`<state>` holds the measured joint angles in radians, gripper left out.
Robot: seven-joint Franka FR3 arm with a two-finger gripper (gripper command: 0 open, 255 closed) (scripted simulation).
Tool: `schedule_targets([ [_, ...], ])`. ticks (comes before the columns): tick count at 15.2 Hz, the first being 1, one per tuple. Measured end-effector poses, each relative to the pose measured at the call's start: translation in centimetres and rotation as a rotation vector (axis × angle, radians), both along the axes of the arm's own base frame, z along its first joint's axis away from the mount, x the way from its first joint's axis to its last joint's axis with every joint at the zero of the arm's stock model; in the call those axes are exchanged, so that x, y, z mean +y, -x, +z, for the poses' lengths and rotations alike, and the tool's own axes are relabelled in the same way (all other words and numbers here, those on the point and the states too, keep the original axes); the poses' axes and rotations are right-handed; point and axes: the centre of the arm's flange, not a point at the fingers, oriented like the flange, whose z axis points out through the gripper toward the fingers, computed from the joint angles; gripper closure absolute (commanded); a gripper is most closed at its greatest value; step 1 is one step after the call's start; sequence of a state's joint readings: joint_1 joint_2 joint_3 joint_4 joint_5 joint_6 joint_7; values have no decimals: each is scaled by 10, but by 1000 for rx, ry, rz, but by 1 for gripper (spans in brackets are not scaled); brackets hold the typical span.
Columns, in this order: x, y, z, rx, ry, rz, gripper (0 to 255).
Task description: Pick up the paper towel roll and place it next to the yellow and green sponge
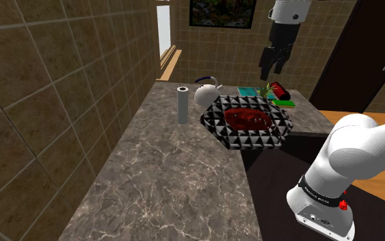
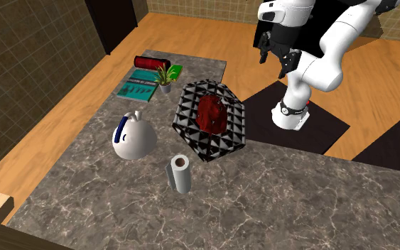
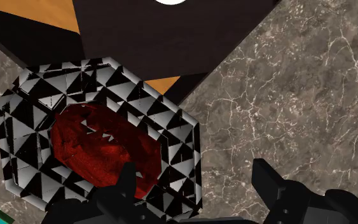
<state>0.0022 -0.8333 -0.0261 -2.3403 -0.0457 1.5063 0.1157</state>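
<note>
The paper towel roll [image 1: 182, 104] [image 2: 180, 174] is a grey upright cylinder on the marble counter [image 1: 163, 178], beside a white teapot [image 1: 208, 94] [image 2: 134, 136]. The green and yellow sponge [image 1: 284, 103] [image 2: 175, 71] lies at the counter's far end, by a small plant [image 1: 269, 89] [image 2: 165, 77]. My gripper [image 1: 273, 61] [image 2: 275, 53] [image 3: 196, 184] hangs high in the air, open and holding nothing. It is well apart from the roll, above the edge of a black and white patterned bowl [image 3: 31, 95].
The patterned bowl [image 1: 280, 130] [image 2: 191, 135] with a red inside sits between roll and sponge. A teal book [image 1: 252, 91] [image 2: 138, 87] and a red cylinder [image 2: 152, 62] lie near the sponge. A tiled wall runs along the shoulder view's left.
</note>
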Motion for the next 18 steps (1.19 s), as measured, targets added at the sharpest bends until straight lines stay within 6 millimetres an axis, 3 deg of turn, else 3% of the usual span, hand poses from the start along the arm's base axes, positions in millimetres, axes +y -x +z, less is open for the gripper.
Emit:
schedule_targets([
  [2, 1, -5, -2, -1, 1, 0, 0],
  [5, 2, -33, -16, -7, 6, 2, 0],
  [18, 16, -186, -83, -49, 29, 13, 0],
])
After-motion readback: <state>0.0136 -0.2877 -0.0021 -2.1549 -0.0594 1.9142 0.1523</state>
